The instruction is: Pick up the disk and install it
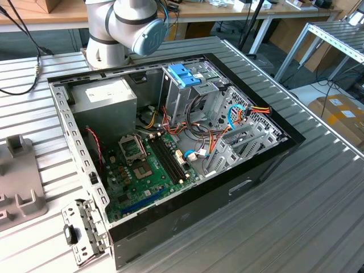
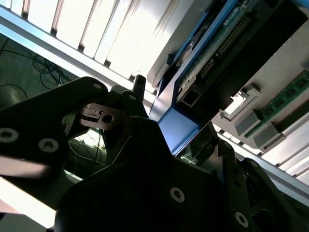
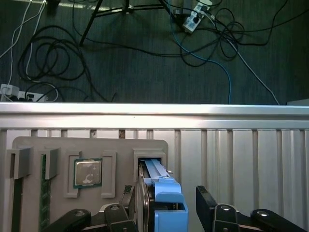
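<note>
A ribbed aluminium table (image 1: 318,205) carries an open black steel computer case (image 1: 187,219), its green circuit board (image 1: 145,176) exposed. In the first wrist view, a moulded grey plastic tray (image 3: 58,145) holds the disk (image 3: 166,205), a flat silver slab in a glossy blue frame, standing on edge in a slot. The black gripper (image 3: 166,190) straddles it with jaws spread, one finger (image 3: 206,203) just clear of the frame. A square chip (image 3: 87,172) sits in a nearby recess.

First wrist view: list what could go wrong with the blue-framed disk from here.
The gripper straddles the grey-silver disk in its bright blue plastic frame, with a gap on one side; closing off-centre could tilt or jam it in the grey slotted holder. The square silver chip lies in a nearby pocket; a sideways drag might disturb it.
</note>
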Controlling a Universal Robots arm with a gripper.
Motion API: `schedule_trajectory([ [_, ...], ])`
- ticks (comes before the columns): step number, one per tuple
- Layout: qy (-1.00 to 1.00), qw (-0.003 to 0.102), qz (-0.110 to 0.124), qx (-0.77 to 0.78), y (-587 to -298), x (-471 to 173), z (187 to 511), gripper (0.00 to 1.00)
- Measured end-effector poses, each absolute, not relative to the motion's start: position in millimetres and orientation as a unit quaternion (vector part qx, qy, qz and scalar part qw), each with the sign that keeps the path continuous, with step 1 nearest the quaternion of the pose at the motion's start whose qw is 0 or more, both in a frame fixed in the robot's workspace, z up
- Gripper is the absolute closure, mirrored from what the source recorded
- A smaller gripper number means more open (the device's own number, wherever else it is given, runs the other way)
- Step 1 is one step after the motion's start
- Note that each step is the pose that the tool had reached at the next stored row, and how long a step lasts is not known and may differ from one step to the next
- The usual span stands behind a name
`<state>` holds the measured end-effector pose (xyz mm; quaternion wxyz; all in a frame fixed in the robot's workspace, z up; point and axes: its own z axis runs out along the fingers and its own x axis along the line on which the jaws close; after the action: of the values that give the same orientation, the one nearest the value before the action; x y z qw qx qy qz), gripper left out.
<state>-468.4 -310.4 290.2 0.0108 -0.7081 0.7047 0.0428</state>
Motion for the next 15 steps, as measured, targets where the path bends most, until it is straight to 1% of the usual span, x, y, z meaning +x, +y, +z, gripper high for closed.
schedule_trajectory([
  [15, 0.686, 0.01, 0.043, -0.726, -309.7, -467.3, 290.1, 0.38],
])
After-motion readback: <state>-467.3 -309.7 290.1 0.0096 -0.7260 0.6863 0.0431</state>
